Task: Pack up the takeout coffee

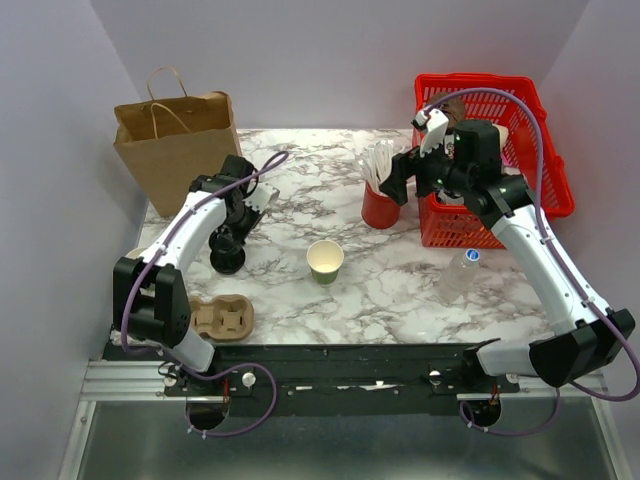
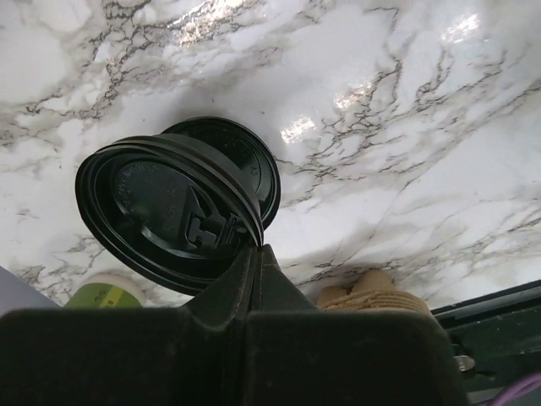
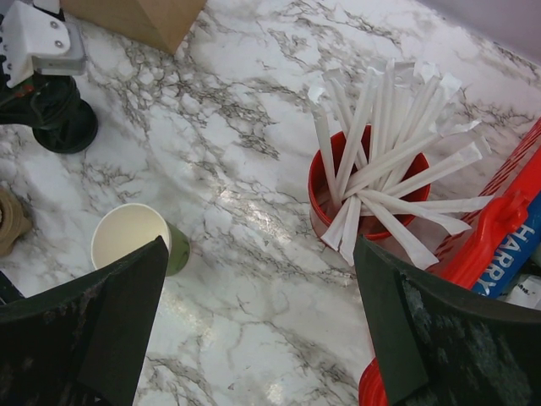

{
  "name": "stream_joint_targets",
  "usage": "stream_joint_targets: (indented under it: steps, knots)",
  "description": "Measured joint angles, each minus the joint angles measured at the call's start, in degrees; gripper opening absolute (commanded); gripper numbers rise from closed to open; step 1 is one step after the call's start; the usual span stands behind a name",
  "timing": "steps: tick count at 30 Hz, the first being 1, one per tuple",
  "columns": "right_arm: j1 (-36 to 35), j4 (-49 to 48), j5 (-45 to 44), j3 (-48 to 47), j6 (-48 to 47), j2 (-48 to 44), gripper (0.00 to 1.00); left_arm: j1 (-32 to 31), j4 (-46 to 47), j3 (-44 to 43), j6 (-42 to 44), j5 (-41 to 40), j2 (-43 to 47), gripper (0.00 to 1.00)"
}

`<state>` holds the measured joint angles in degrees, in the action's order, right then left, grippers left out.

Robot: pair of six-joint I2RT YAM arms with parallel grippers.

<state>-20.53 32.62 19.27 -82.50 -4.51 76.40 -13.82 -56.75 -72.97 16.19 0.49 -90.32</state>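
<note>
My left gripper [image 2: 256,251] fills the bottom of its wrist view. Its jaws are clenched on the rim of a round black plastic lid [image 2: 165,207], which hangs tilted off the fingertips just above the short stack of black lids [image 2: 249,152]. I read the rim pinch as a way to set the lid down on the table. There is embossed lettering on the lid, but it's too faint to read.

Left to right on the white marble tabletop [image 1: 400,290]:
- The moulded cardboard cup carrier [image 1: 222,318] sits at the near edge by the left base.
- The brown paper bag [image 1: 178,140] with handles stands open at the back, probably the pack-out target.
- The small olive-green paper cup [image 1: 325,261] is upright mid-table with a pale inside and no lid, well apart from the lid stack. So the coffee is uncapped and unpacked.
- The red cup [image 1: 380,205] of white paper-wrapped straws stands just beside the red plastic basket [image 1: 552,160].
- The right gripper [image 3: 259,254] hovers high beside the red cup, by the basket. Its jaws are spread wide and hold nothing, so I judge it parked clear of the left arm's work.
- The clear plastic bottle [image 1: 460,272] with a blue cap stands in front of the basket.

The only legible text is "HARRY", white on a blue pack [image 3: 511,245] in the basket.
</note>
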Motion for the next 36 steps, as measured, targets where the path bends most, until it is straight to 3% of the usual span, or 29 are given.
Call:
stream_joint_targets:
  steps: [7, 13, 19, 24, 28, 36]
  knots:
    - [0.00, 0.04, 1.25, -1.03, 0.57, 1.62, 1.00, 0.00, -2.67, -3.10, 1.14, 4.70, 1.20, 0.00]
    - [-0.02, 0.04, 1.95, -1.55, 1.07, 1.99, 1.00, 1.25, -2.64, -0.85, 1.97, 5.81, 1.40, 0.00]
    - [0.00, 0.04, 2.29, -1.70, 1.11, 1.99, 1.00, 8.00, -11.08, -8.13, 9.46, 30.51, 0.24, 0.00]
    - [-0.02, 0.02, 3.37, -1.68, 1.03, 1.99, 1.00, 7.61, -13.35, -9.57, 15.37, 42.49, 4.22, 0.00]
    - [0.00, 0.04, 4.39, -1.64, 1.03, 1.99, 1.00, 6.51, -15.89, -10.27, 18.32, 46.03, 4.85, 0.00]
    - [0.00, 0.04, 5.03, -1.16, 0.85, 1.99, 1.00, 6.32, -16.37, -7.78, 20.92, 45.20, 3.74, 0.00]
